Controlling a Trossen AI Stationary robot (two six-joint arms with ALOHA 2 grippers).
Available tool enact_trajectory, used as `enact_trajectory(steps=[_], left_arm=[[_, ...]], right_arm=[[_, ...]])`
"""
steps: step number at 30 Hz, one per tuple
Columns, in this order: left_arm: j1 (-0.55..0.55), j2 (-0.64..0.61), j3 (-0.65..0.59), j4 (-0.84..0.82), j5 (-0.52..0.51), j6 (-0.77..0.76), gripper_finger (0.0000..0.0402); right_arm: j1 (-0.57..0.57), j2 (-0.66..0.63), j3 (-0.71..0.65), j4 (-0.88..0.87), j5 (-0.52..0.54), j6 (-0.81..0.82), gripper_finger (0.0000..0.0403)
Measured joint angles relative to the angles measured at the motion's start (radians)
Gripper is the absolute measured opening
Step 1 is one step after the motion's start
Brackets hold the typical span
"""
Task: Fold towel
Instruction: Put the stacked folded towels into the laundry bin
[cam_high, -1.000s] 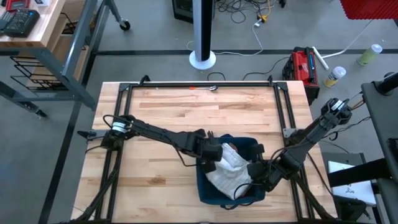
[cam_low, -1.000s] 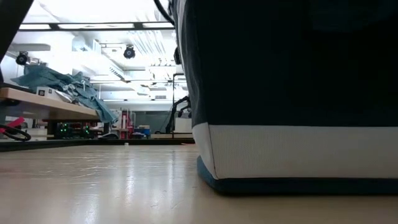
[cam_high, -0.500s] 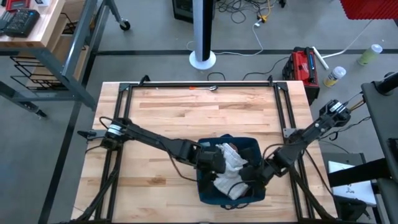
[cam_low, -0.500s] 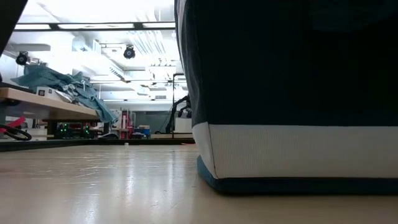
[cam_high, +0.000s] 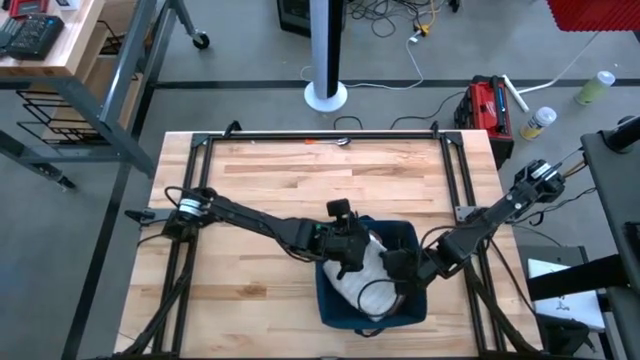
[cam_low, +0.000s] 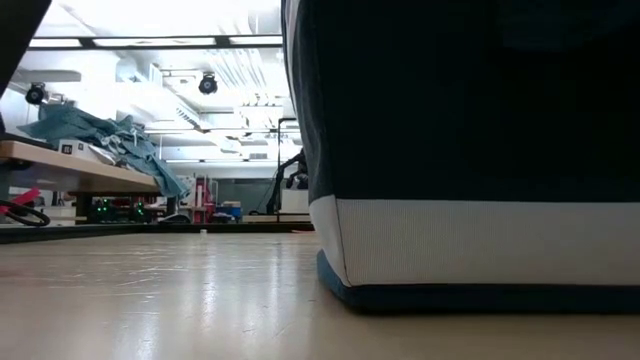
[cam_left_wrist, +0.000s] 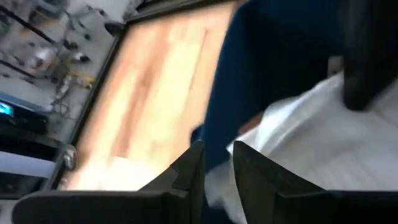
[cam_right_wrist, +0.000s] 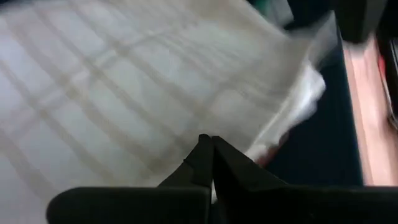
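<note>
A white towel (cam_high: 362, 280) with faint beige stripes lies bunched inside a dark blue cloth bin (cam_high: 408, 238) at the table's near middle. In the low view the bin (cam_low: 470, 150) shows a white band along its foot. My left gripper (cam_high: 347, 258) reaches into the bin from the table's left, over the towel's left part (cam_left_wrist: 311, 137), its fingers close together. My right gripper (cam_high: 393, 272) comes in from the right, shut, its tips (cam_right_wrist: 208, 146) over the towel's striped surface (cam_right_wrist: 106, 93). My left gripper has a bit of the towel's white cloth (cam_left_wrist: 215, 188) between its two fingers, beside the bin's blue wall (cam_left_wrist: 261, 68). It slants down from the table's left. How many layers it has, I cannot tell. My right gripper's shut tips stand close over the towel; whether they touch it, I cannot tell.
The bin's walls close in both grippers. Bare wooden table (cam_high: 300, 175) lies to the left and far side, inside a black metal frame (cam_high: 320, 135). Beyond the table stand a white post (cam_high: 325, 50) and a red box (cam_high: 487, 105).
My left gripper has rolled and tipped its wrist upward over the towel's left part, moving a little toward the far edge. My right gripper has crept toward the table's left across the towel. The towel's heap has spread smoother inside the bin.
</note>
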Motion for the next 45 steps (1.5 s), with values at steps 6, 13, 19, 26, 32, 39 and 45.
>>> enact_trajectory(steps=[6,13,19,26,32,39,45], left_arm=[[0.028,-0.006,0.01,-0.044,0.01,0.023,0.0075],[0.032,-0.006,0.009,-0.03,0.134,0.061,0.0075],[0.032,-0.006,0.006,-0.004,0.331,0.109,0.0075],[0.032,-0.006,0.005,0.014,0.382,0.113,0.0075],[0.033,-0.01,0.016,0.017,0.336,0.101,0.0075],[0.033,-0.036,0.016,0.025,0.47,0.134,0.0075],[0.042,-0.01,-0.036,0.024,0.514,0.128,0.0075]], right_arm=[[0.013,-0.041,0.0,-0.225,-0.05,0.185,0.0],[0.053,-0.1,0.0,-0.253,-0.056,0.241,0.0],[0.053,-0.121,0.0,-0.187,-0.05,0.189,0.0],[0.038,-0.075,-0.004,-0.075,-0.055,0.086,0.0],[-0.007,0.034,-0.039,-0.055,-0.058,0.094,0.0],[-0.063,0.11,-0.092,0.012,-0.177,0.106,0.0],[-0.062,0.091,-0.093,0.032,-0.183,0.083,0.0]])
